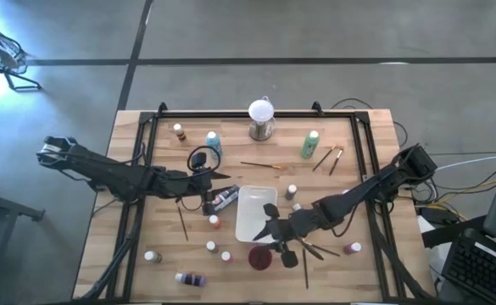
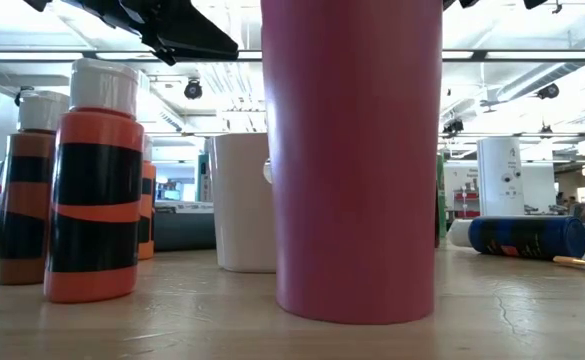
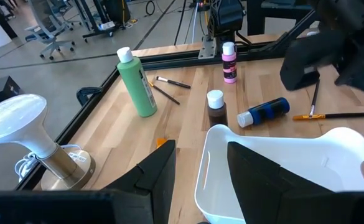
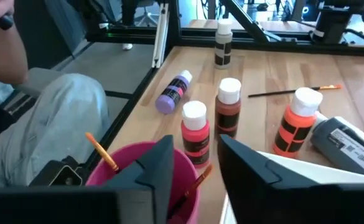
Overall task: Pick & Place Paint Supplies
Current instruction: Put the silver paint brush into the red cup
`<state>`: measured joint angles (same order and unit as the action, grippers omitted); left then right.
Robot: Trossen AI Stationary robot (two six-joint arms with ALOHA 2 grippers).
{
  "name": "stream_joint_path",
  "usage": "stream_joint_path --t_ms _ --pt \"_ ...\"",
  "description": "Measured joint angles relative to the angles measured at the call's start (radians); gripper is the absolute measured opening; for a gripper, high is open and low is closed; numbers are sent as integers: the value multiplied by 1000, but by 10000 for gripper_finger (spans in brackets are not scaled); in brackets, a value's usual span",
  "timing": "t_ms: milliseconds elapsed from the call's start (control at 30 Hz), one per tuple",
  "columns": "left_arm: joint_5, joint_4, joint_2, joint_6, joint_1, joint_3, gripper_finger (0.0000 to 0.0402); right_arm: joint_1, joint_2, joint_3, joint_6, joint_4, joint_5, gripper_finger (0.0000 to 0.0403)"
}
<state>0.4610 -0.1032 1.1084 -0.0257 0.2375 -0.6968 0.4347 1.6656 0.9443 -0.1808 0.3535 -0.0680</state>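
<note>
Mostly the paint supplies lie scattered over the wooden table (image 1: 146,169). In the right wrist view two orange-tipped brushes (image 4: 102,151) stand inside the pink cup (image 4: 122,163), their lower ends hidden by its wall. Just beyond the cup stand a red bottle (image 4: 195,132), a brown bottle (image 4: 228,107) and an orange bottle (image 4: 297,122), with a purple bottle (image 4: 172,92) lying on its side farther off. The right gripper (image 4: 191,168) hangs directly over the cup's rim, fingers parted with nothing between them.

Across the table the left gripper (image 3: 197,171) hangs high up, short of the edge of the white tray (image 3: 331,152), fingers spread and clear of the tray's rim. Past it stand a green bottle (image 3: 136,82), a small dark brown bottle (image 3: 216,107) and a pink bottle (image 3: 229,62); a dark blue bottle (image 3: 266,112) lies on its side beside a brush (image 3: 340,115).

A white globe lamp (image 1: 261,117) stands near the table's far edge. From table height the cup fills the middle of the picture and blocks most of what lies behind. A person's grey-trousered leg (image 4: 51,118) shows beside the table.
</note>
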Motion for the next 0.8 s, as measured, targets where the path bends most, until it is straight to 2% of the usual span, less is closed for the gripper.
stream_joint_path --t_ms 200,433,567,800 --pt "0 0 0 -2 0 0 152 0 -92 0 19 -91 -3 176" --pt "0 -1 0 -3 0 0 152 -2 -244 0 -1 -251 -13 198" --pt "0 -1 0 -4 0 0 152 -9 -324 0 13 -338 -28 196" --pt "0 0 0 -6 0 0 152 -12 -481 0 116 -414 -191 170"
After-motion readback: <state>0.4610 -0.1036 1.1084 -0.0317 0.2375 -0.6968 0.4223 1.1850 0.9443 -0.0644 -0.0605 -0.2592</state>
